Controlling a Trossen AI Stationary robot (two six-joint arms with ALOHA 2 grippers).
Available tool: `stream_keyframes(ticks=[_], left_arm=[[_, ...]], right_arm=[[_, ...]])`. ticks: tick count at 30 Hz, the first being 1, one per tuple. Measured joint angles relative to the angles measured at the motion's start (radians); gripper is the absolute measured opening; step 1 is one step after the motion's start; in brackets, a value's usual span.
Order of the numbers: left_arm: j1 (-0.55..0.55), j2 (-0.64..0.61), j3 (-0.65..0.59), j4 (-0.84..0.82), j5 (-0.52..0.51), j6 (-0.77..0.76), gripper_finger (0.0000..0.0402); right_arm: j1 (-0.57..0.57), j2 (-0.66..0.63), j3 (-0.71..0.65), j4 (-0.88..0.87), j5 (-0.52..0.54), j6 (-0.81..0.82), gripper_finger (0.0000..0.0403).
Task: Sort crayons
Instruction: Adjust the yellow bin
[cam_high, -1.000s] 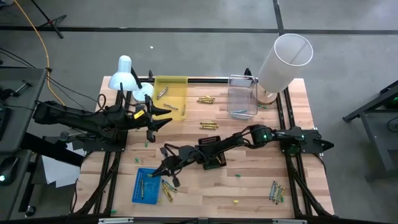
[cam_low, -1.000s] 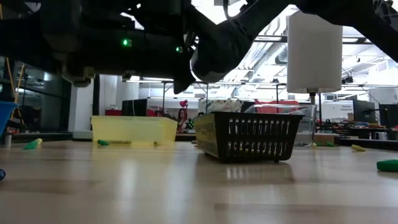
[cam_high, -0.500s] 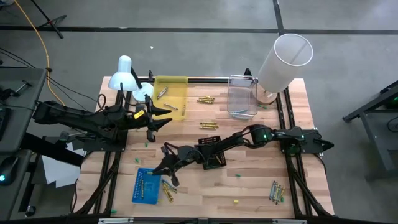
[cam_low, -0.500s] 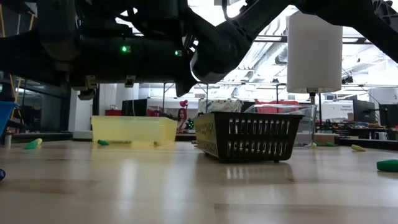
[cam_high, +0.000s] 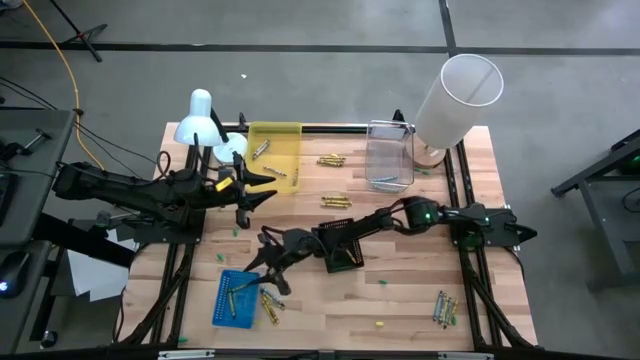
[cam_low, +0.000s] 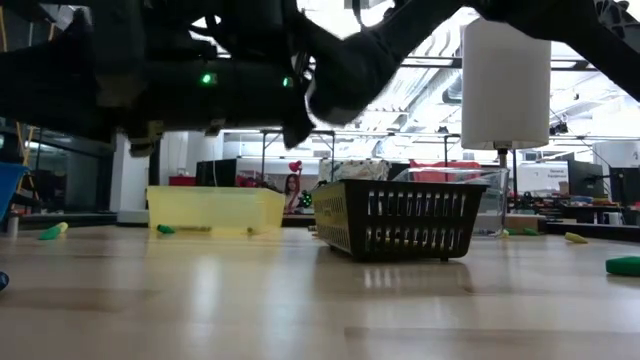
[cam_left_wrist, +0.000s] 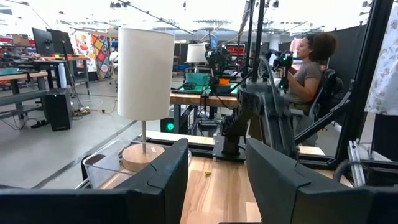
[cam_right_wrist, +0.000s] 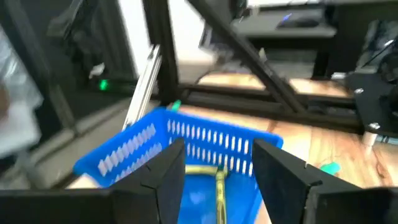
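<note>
The right gripper reaches across the counter to the near left part, hanging over the blue basket with its jaws apart and nothing between them. In the right wrist view a yellow crayon lies on the floor of that basket, just beyond the two dark fingers. More crayons lie loose in a small heap touching the basket's right side.

The left gripper waits over the far left of the counter beside the yellow tray, jaws apart and empty. That tray holds a few crayons. Other crayons lie scattered: a bunch between the yellow tray and the clear box, another bunch near the black basket, and a cluster at the near right corner. A white lamp stands at the far right corner
</note>
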Motion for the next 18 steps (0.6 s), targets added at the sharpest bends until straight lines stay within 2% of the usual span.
stream_keyframes(ticks=[4,6,9,13,18], left_arm=[[0.0,0.0,0.0,-0.007,0.0,0.0,0.0146],[0.0,0.0,0.0,-0.009,0.0,-0.001,0.0146],[0.0,0.0,0.0,-0.013,0.0,-0.001,0.0146],[0.0,0.0,0.0,-0.017,0.0,-0.001,0.0146],[0.0,0.0,0.0,-0.015,0.0,0.0,0.0146]], right_arm=[[-0.012,-0.088,-0.004,-0.209,-0.004,-0.123,0.0178],[-0.016,-0.139,-0.024,-0.295,0.041,-0.198,0.0178],[-0.016,-0.244,-0.127,-0.347,0.179,-0.277,0.0179],[-0.015,-0.444,-0.417,-0.263,0.404,-0.316,0.0179],[-0.013,-0.743,-0.859,0.026,0.668,-0.289,0.0179]])
